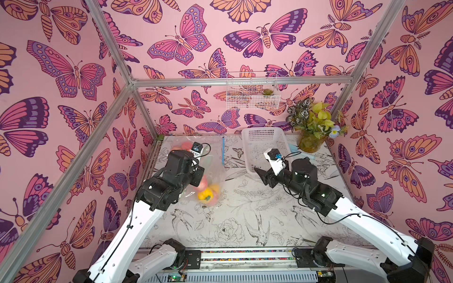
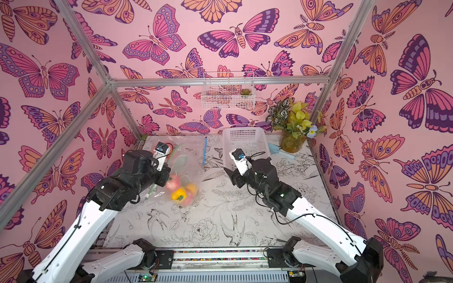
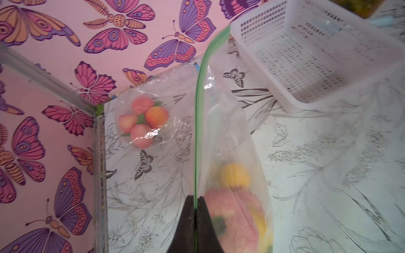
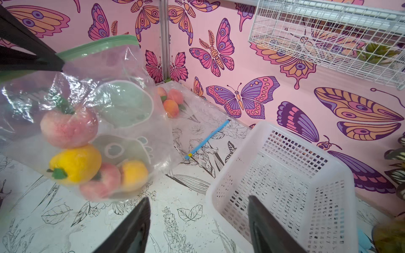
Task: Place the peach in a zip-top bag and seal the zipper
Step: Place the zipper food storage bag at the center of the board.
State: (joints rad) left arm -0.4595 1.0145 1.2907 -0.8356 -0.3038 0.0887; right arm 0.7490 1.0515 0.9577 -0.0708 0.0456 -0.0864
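Left gripper: jaws pressed together, pinching the green zipper strip near its middle. The strip runs straight out from the jaws, long axis toward the back wall, and reads as one flat band. The zip-top bag hangs below the strip, mouth up, bottom sagging with fruit. A pink peach sits uppermost, leaf end up, with a yellow fruit touching under it and two more fruits lower. The bag is over the left side of the table; cannot tell if it touches.

Right gripper: jaws spread wide, holding nothing, apart from the bag, just beside the white basket.

A second bag of peaches lies in the far left corner, its blue strip flat on the table.
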